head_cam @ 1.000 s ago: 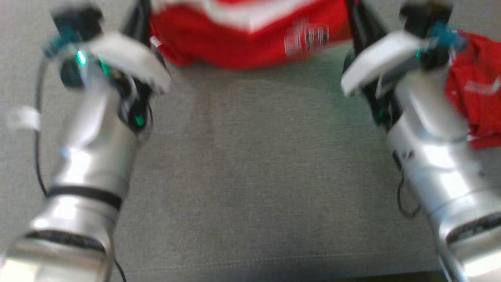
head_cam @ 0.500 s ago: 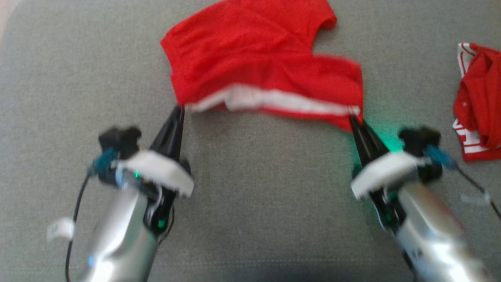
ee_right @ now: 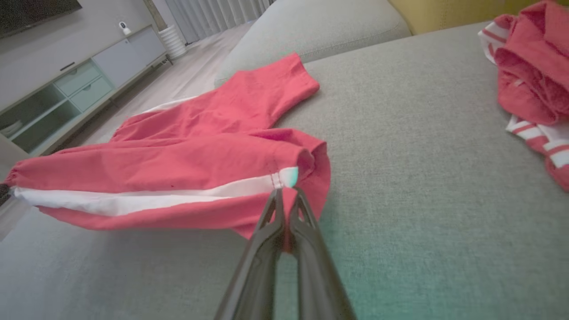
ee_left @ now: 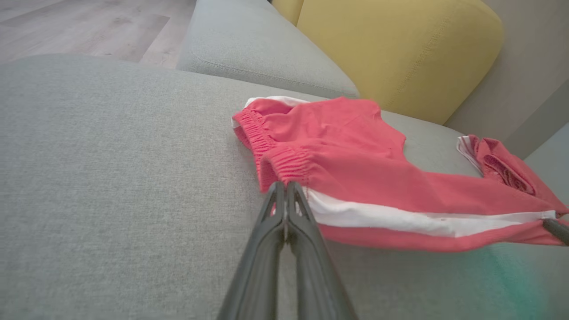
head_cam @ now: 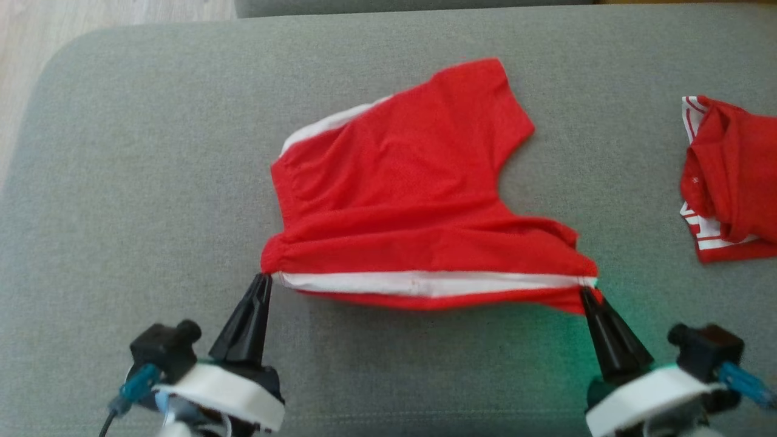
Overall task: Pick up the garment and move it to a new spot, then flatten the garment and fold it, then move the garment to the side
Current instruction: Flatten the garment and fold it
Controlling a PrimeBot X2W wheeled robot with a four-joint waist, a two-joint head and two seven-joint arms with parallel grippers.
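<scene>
Red shorts (head_cam: 394, 200) are spread across the middle of the grey sofa seat (head_cam: 139, 158), the near white-striped edge stretched between two grips: one end is pinched by the closed left gripper (head_cam: 263, 280), the other by the closed right gripper (head_cam: 586, 296). Another red garment (head_cam: 728, 176) is crumpled well apart, rightward.

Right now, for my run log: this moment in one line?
left tool: shut on shorts | right tool: shut on shorts | shorts: spread on sofa, near edge taut

Grey fabric sofa seat (head_cam: 133, 182) spans the scene. Yellow cushion (ee_left: 391, 49) at far right. Pale wood floor (ee_left: 89, 26) far left; low cabinet (ee_right: 102, 62) and curtains (ee_right: 213, 15) beyond it.
</scene>
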